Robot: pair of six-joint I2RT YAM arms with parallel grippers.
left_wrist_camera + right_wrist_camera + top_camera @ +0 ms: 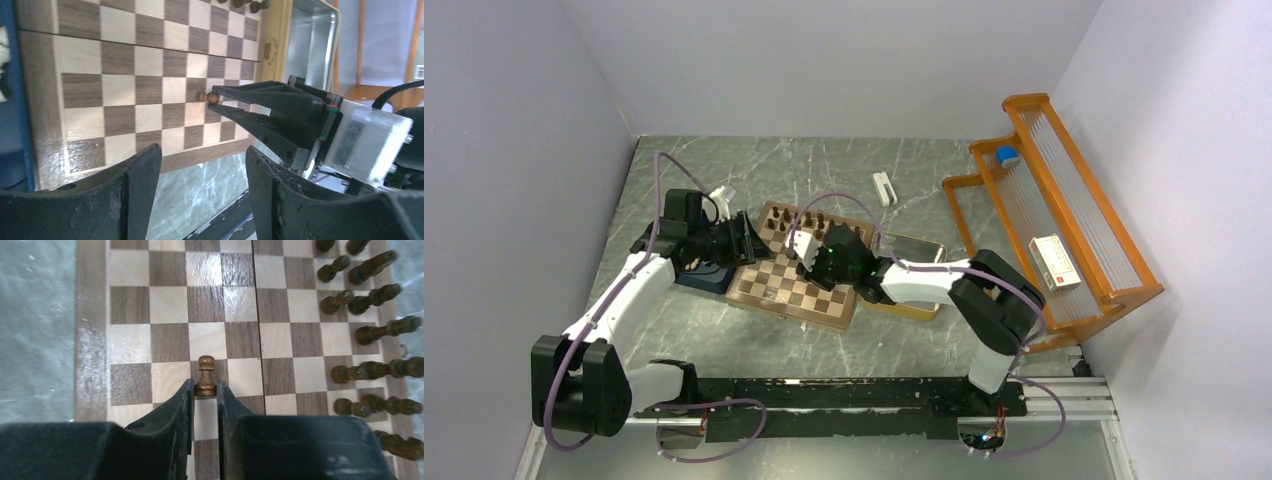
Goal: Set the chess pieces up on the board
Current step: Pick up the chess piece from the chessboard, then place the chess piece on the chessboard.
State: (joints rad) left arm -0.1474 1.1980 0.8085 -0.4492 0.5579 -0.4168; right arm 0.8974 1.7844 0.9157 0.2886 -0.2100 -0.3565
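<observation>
Black-fingered, the right claw (205, 390) pinches a dark brown pawn (205, 375) by its base, upright at a dark square of the board (165, 305). Other chess pieces (370, 330) line one side. The left claw (202, 152) gapes empty at the board's edge.

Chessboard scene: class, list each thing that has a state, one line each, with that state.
right gripper, jaws shut on the pawn
pawn, upright, gripped at its base
left gripper, jaws open, holding nothing
other chess pieces, standing in two rows along one board edge
board, unfolded, lying flat
</observation>
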